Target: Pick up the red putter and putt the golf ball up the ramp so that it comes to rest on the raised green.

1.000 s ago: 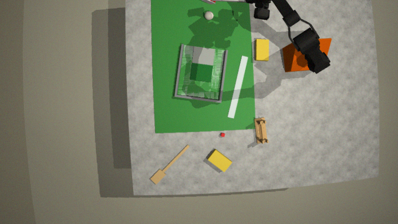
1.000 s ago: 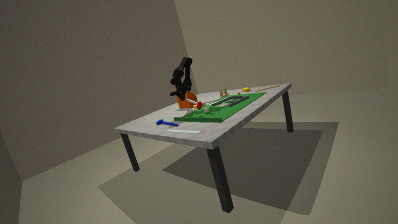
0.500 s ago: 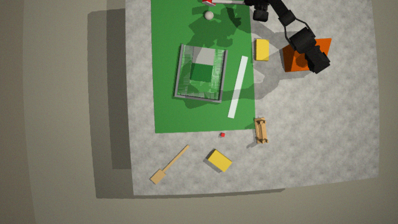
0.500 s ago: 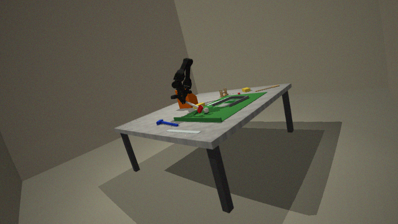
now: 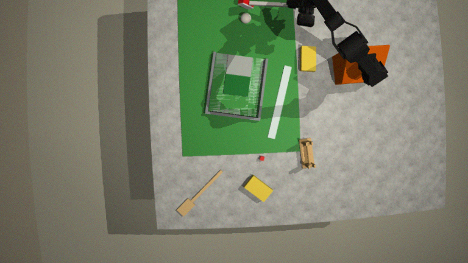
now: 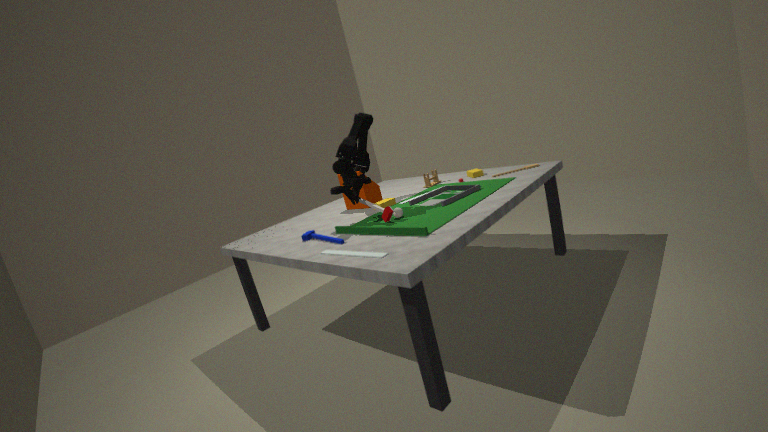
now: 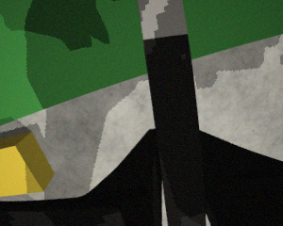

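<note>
Putter gripped, head just behind the ball

The hand (image 5: 289, 3) is clenched on the red putter (image 5: 262, 3) by its shaft; its head sits near the golf ball (image 5: 245, 17) on the green mat (image 5: 196, 73).

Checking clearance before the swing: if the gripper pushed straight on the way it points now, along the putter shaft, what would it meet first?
The gripper, shut on the red putter, points out over the green mat. Beyond the putter head nothing stands in that line; the golf ball sits off to one side. Height above the mat is unclear.
</note>
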You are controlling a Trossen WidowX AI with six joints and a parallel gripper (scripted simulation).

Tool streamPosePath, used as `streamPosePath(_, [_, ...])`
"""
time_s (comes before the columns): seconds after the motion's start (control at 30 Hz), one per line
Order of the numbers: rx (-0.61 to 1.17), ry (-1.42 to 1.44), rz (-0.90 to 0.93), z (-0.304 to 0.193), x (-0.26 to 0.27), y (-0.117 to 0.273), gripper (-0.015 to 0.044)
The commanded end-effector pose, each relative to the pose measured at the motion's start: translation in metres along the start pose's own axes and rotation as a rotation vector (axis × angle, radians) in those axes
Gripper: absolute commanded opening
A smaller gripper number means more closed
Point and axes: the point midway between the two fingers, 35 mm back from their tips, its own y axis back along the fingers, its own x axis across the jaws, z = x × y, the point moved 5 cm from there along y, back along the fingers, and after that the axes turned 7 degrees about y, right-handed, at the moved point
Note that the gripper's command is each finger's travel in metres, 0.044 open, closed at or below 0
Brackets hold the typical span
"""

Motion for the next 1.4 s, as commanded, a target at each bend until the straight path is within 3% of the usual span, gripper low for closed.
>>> streamPosePath(0.0, [-0.002,0.001,-0.002,0.000,-0.001,0.001,0.0000])
streamPosePath(0.73, [-0.008,-0.004,0.007,-0.004,-0.025,-0.003,0.0000])
streamPosePath(1.07, [-0.009,-0.003,0.010,0.015,0.099,-0.003,0.0000])
streamPosePath(1.37, [-0.009,-0.003,0.010,0.015,0.107,0.013,0.0000])
